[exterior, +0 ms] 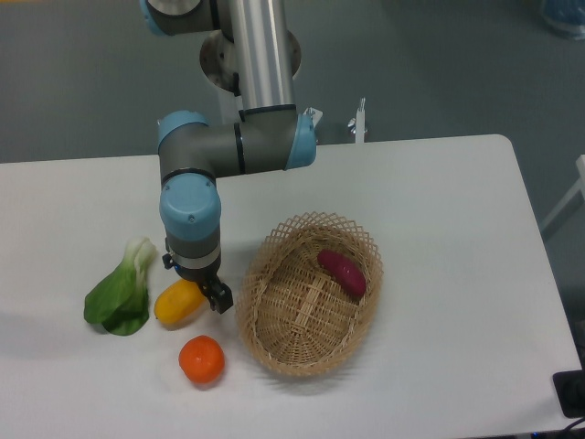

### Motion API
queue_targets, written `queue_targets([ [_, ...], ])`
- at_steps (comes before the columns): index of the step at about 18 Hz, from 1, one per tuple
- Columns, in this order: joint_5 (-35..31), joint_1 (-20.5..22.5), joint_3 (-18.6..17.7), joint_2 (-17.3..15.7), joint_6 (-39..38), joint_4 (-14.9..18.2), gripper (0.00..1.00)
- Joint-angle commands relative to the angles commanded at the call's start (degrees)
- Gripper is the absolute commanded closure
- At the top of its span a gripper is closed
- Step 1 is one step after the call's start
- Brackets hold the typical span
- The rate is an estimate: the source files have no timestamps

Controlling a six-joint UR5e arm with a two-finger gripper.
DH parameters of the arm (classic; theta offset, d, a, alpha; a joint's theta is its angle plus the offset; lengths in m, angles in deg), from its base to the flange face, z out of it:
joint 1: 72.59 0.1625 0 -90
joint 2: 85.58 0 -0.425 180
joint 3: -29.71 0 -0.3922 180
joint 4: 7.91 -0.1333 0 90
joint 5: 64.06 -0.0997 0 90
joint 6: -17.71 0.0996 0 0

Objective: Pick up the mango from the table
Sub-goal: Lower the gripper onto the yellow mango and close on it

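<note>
mango (177, 303) from end effector (207, 291): 8 o'clock, touching
long axis: 2–8 o'clock
finger spread: wide open

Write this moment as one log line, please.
phase: approach | gripper above yellow-orange oval mango | jaws: open | mango on white table

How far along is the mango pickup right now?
Approach looks done: the pincer is low over the mango. In hand: lowering onto it; the fingers are open, not gripping yet. Left: the lift, since the mango rests on the table.
</note>
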Motion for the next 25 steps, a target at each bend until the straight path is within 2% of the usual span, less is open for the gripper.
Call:
queue_targets([
  [8, -2.19, -0.88, -1.32, 0.52, -1.05, -0.09, 0.0],
  [10, -2.99, -1.05, -1.32, 1.14, -1.58, -1.13, 0.0],
  [12, -3.16, -1.23, -1.32, 1.41, -1.5, -2.37, 0.12],
  [15, -3.16, -1.32, -1.41, 1.32, -1.58, -2.37, 0.41],
  [18, -3.25, -1.32, -1.32, 1.23, -1.76, -2.29, 0.61],
  [22, -3.08, -1.32, -1.23, 0.62, -1.85, -2.2, 0.74],
  [25, -2.9, -1.23, -1.06, 0.26, -2.11, -1.93, 0.76],
])
